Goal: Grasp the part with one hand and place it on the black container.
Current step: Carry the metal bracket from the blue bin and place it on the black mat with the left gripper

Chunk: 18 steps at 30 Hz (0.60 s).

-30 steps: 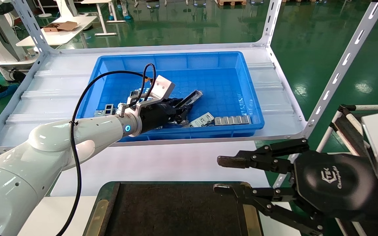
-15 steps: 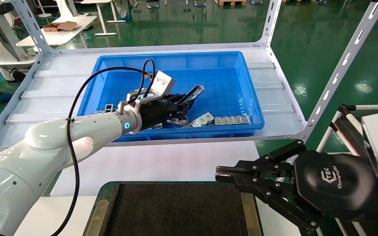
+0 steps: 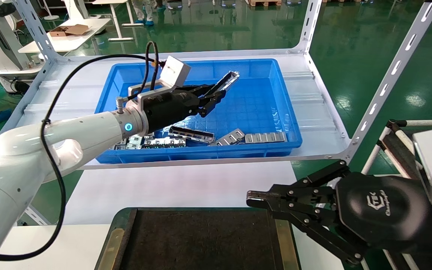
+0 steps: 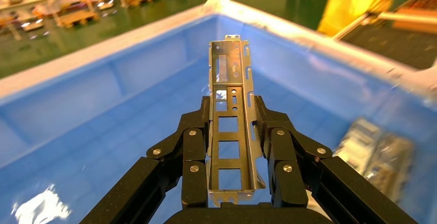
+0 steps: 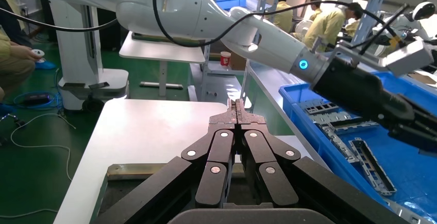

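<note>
Part grasped, placement pending

Left gripper (image 3: 210, 98) jaws clamped on the part (image 3: 225, 83), upper centre above blue bin (image 3: 287, 123); black container (image 3: 201, 240) at bottom unfilled; right gripper (image 3: 251, 198) jaws together, idle lower right.

part (image 3: 226, 81): silver-grey, row of rectangular slots, darker inside
left claw (image 3: 211, 98): black, on a glossy white arm with a blue-lit ring
right claw (image 3: 255, 199): black, white logo on its body
black container (image 3: 201, 240): matte black, dull brass side strips
bin (image 3: 261, 67): bright blue, grid-patterned floor
shelf (image 3: 66, 93): pale grey
floor (image 3: 351, 45): glossy green
</note>
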Tool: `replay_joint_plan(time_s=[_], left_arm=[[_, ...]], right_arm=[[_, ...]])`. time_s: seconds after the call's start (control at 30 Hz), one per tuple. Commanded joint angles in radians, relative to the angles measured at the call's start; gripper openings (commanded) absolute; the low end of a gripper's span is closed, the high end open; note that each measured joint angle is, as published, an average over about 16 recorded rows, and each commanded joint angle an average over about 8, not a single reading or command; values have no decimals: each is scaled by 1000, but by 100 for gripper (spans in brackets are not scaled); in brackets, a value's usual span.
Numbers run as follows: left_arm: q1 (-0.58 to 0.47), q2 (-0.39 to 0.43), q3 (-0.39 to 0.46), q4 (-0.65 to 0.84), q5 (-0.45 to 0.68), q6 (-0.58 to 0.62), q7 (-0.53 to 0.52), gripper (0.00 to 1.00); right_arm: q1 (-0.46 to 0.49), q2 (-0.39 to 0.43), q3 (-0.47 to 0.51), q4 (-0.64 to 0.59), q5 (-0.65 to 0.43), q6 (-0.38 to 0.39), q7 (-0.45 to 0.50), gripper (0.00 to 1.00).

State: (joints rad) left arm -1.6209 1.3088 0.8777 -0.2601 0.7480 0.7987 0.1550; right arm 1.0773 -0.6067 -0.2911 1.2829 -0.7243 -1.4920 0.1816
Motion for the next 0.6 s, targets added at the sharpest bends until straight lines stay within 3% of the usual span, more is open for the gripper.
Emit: replay_joint_plan(time_s=[0.03,0.33,0.6], left_arm=[[-7,-7,-12,12,-18,46,18,0],[-4,-68,-28,7,-50,249,48,0],[37,-136,-26,-92,-62,382,20,0]], right_arm=[[0,0,0,0,0,0,0,0],[0,0,-1,0,0,0,0,0],[0,1,-1,0,1,1,-1,0]])
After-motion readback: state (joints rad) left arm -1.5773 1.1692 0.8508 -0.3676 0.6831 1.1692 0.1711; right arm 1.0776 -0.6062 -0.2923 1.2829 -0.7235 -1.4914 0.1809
